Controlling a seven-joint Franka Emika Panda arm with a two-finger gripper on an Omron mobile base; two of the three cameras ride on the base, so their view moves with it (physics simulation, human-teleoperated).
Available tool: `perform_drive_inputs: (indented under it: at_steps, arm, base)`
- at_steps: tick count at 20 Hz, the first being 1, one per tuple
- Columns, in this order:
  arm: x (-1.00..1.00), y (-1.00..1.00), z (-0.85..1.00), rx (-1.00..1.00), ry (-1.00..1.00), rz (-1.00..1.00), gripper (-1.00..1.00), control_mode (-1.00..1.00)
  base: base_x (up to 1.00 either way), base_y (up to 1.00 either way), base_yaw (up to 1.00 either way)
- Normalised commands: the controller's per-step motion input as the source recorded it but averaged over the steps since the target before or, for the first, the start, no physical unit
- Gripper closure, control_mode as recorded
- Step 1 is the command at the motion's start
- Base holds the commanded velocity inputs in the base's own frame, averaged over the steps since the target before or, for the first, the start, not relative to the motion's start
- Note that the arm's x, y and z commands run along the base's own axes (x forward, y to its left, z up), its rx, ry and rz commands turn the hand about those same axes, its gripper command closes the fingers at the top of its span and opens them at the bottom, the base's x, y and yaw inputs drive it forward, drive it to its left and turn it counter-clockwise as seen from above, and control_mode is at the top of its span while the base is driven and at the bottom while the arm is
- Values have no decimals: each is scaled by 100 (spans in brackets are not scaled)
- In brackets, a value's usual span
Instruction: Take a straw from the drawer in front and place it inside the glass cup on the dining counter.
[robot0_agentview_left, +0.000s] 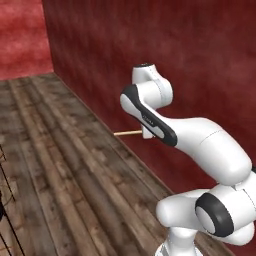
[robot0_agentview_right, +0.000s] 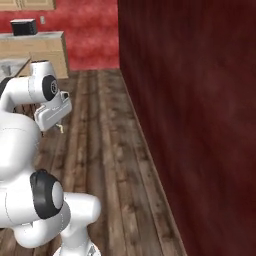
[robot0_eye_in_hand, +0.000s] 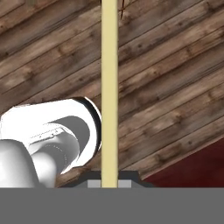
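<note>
Your arm (robot0_agentview_left: 200, 145) is glossy white with rounded, bulbous links; black bands ring its joints, and a boxy white wrist block (robot0_agentview_right: 52, 112) caps it.

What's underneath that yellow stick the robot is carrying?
Beneath the straw lies brown wooden floor, with the robot's own white arm to the left of it. The gripper hides the straw's lower end.
</note>
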Motion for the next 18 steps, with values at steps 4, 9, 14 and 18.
perform_drive_inputs:
  at_steps: [4, 9, 14, 18]
  arm:
    - [0, 0, 0, 0, 0, 0, 100, 100]
    - [0, 0, 0, 0, 0, 0, 100, 100]
    - [0, 0, 0, 0, 0, 0, 100, 100]
    - [0, 0, 0, 0, 0, 0, 100, 100]
  base:
    - [100, -1, 2]
    - [100, -1, 1]
    - [100, -17, 17]
    - [100, -30, 38]
